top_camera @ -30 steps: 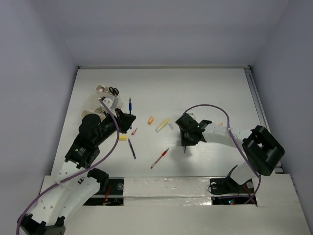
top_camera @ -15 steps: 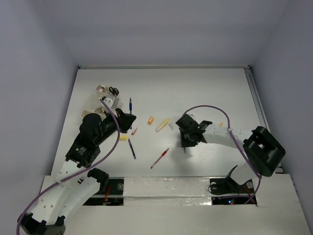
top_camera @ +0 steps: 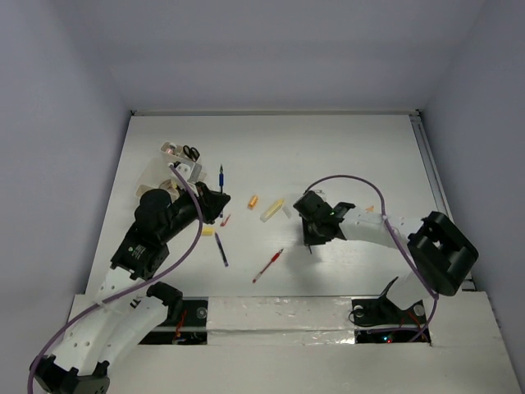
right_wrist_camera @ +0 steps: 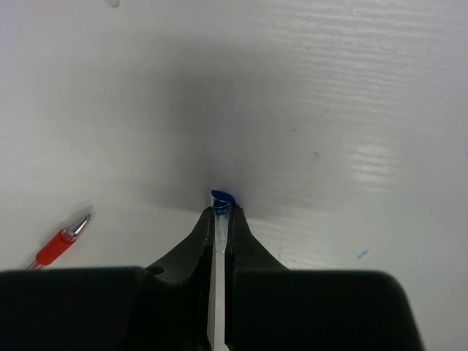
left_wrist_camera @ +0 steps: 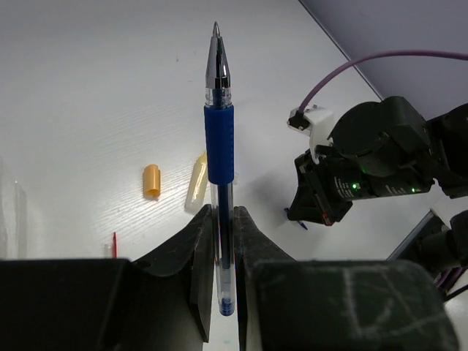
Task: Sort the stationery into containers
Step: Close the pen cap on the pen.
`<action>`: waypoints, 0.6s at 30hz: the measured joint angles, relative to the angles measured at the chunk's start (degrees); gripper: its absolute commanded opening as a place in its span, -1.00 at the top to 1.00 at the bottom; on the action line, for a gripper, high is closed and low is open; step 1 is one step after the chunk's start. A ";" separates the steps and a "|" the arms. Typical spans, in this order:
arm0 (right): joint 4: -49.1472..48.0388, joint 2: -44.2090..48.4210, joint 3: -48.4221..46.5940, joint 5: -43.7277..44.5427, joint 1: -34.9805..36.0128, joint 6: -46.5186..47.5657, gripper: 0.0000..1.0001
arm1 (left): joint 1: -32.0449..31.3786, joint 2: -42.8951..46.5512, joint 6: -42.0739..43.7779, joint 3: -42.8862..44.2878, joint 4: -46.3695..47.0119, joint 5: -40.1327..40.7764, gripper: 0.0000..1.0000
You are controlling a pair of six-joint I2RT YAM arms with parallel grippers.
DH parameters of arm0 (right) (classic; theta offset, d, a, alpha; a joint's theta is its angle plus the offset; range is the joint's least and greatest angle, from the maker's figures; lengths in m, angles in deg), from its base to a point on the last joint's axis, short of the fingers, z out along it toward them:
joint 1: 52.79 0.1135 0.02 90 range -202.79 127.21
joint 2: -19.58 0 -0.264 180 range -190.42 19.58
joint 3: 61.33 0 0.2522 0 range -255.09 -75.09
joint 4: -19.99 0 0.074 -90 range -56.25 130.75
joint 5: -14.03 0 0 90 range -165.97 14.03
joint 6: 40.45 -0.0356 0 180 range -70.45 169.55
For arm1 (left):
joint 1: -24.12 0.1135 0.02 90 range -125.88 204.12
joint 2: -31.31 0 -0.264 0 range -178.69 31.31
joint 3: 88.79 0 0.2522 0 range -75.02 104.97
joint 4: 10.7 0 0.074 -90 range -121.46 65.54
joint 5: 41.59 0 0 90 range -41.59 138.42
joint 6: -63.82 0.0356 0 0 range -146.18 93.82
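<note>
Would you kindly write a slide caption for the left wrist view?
Left pincer grips a blue pen pointing away, over a white table with an orange piece beyond.

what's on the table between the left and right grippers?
Between the left gripper and right gripper lie an orange cap and a yellowish stick, not touching each other. The top view shows it best, and the left wrist view confirms both.

You are viewing a white table [top_camera: 344,148]: a red pen [top_camera: 269,265] is lying near its middle, a dark pen [top_camera: 222,250] just left, an orange cap [top_camera: 253,201] farther back, and a clear box [top_camera: 156,174] is sitting far left.
</note>
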 measured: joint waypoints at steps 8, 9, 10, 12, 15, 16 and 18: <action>-8.41 12.44 -2.19 -0.68 0.00 5.20 1.00 | 0.00 -2.32 -0.07 -0.35 1.64 -6.80 1.00; -11.37 14.14 -3.04 -1.73 0.00 5.62 1.00 | 0.00 -2.40 -0.17 -0.44 2.01 -7.80 1.00; -14.49 15.37 -3.93 -2.64 0.00 5.90 1.00 | 0.00 -2.40 -0.33 -0.55 2.34 -8.68 1.00; -22.71 16.68 -5.73 -4.81 0.00 6.10 1.00 | 0.00 -2.58 -0.90 -0.81 3.69 -10.97 1.00; -35.80 15.91 -7.43 -7.10 0.00 5.35 1.00 | 0.00 -2.82 -1.75 -1.36 5.73 -13.49 1.00; -39.80 15.21 -7.43 -7.58 0.00 4.85 1.00 | 0.00 -2.89 -1.88 -1.46 5.99 -13.92 1.00; -47.91 12.94 -7.50 -8.22 0.04 3.52 1.00 | -0.02 -2.95 -2.29 -1.51 6.38 -14.53 1.00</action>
